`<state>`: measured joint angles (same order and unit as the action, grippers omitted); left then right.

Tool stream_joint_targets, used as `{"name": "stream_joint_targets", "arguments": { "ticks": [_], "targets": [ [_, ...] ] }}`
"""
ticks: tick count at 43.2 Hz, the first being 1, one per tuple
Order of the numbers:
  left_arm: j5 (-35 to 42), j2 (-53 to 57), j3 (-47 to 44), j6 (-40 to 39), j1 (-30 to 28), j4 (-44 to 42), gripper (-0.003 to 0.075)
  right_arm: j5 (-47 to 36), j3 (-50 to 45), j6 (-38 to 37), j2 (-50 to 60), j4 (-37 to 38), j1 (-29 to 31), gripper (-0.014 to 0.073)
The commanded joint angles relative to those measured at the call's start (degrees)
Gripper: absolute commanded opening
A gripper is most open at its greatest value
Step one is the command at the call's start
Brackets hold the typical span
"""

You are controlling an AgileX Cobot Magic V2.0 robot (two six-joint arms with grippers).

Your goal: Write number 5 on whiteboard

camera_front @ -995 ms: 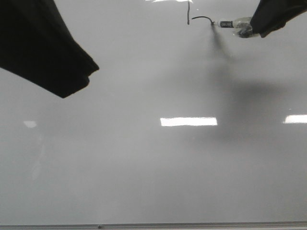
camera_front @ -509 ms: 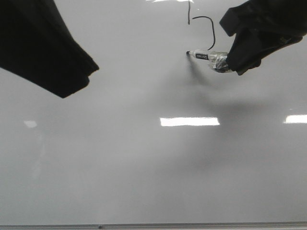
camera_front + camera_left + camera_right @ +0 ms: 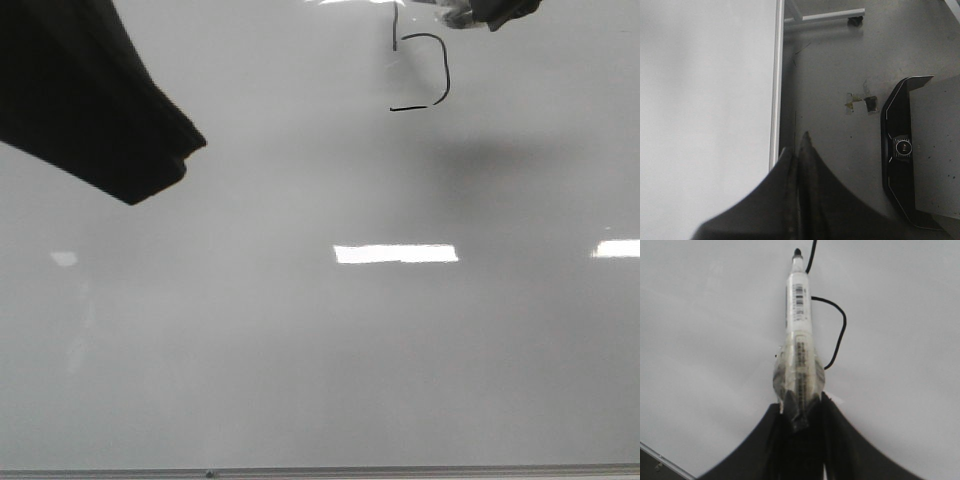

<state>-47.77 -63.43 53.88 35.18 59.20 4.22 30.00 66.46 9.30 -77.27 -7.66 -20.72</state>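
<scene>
The whiteboard point(image 3: 300, 330) fills the front view, glossy grey-white. A thin black number 5 point(image 3: 442, 70) is drawn near its far edge: stem, belly and flat bottom stroke show, the top is lost in glare. My right gripper point(image 3: 801, 407) is shut on a white marker point(image 3: 799, 335) wrapped in clear tape; its black tip points at the stem of the digit point(image 3: 840, 330). In the front view only a bit of that gripper and marker point(image 3: 470, 12) shows at the far edge, right of the digit. My left gripper point(image 3: 799, 145) is shut and empty beside the board's metal frame point(image 3: 776, 85).
The left arm point(image 3: 90, 100) hangs dark over the board's far left. Bright rectangular light reflections point(image 3: 395, 254) lie on the board. Beyond the frame, the left wrist view shows a grey floor, a black robot base point(image 3: 897, 150) and a white bar point(image 3: 825, 16).
The right gripper drew the belly and the bottom stroke, then pulled back with the marker to the far edge of the board. The left arm has not moved.
</scene>
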Motion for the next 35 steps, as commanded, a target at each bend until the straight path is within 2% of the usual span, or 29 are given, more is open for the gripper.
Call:
{"name": "stream_joint_targets", "arguments": {
  "ticks": [1,21,35],
  "targets": [
    [2.7,1.1,1.9,-0.5,0.3,0.4,-0.002,-3.2,3.2,-0.2,0.5,0.0,0.3,-0.0059],
    [2.7,1.1,1.9,-0.5,0.3,0.4,-0.002,-2.5,4.0,-0.5,-1.5,0.0,1.0,-0.0059],
    [2.7,1.1,1.9,-0.5,0.3,0.4,-0.002,2.1,4.0,-2.0,0.0,0.0,8.7,-0.0059]
  ]
}}
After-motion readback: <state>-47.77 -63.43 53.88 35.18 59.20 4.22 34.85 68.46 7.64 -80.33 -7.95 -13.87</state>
